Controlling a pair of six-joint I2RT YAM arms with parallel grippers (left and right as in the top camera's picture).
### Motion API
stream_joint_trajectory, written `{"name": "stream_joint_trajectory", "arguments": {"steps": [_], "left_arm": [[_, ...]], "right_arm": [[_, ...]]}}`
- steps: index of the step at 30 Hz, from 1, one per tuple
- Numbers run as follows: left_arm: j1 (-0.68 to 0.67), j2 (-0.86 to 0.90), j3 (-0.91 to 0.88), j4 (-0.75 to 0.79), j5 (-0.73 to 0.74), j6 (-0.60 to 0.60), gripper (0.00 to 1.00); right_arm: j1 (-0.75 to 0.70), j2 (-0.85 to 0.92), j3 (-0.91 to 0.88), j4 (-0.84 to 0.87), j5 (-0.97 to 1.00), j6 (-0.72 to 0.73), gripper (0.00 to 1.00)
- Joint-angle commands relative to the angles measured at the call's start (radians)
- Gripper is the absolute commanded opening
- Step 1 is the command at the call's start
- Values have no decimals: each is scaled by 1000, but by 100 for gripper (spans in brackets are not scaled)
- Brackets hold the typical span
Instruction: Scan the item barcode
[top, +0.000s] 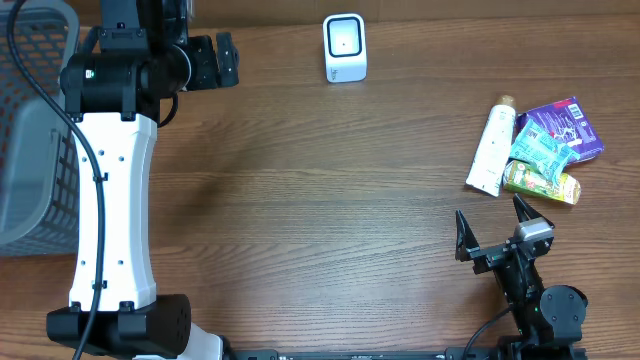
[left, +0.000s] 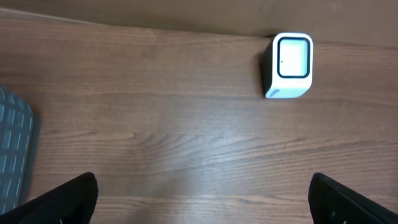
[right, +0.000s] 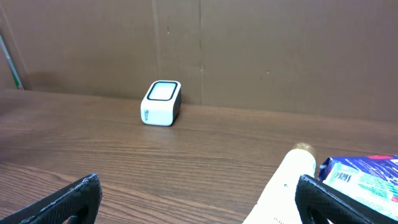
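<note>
Left gripper (top: 230, 60), right gripper (top: 489, 210) gape empty; scanner (top: 345, 47) seemingly hugs far table (top: 300, 200) edge.

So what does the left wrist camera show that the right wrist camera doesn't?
Only the left wrist view shows a corner of the grey plastic mesh basket. Only the right wrist view shows the white squeeze tube and the purple packet beside it. Both show the small white box-shaped scanner on the brown wooden table.
</note>
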Motion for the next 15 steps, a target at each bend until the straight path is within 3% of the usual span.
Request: {"name": "stream_joint_trajectory", "arguments": {"steps": [1,7,15], "left_arm": [[-2,-32,13,-39,5,59,100],[-44,-173,-87,-27,23,89,100],[-59,-523,-555,293,27,135,100]], "right_arm": [[-2,-10,-10,6,7,-1,100],[-2,-10,-10,6,7,-1,100],[-2,-10,-10,6,7,-1,100]]}}
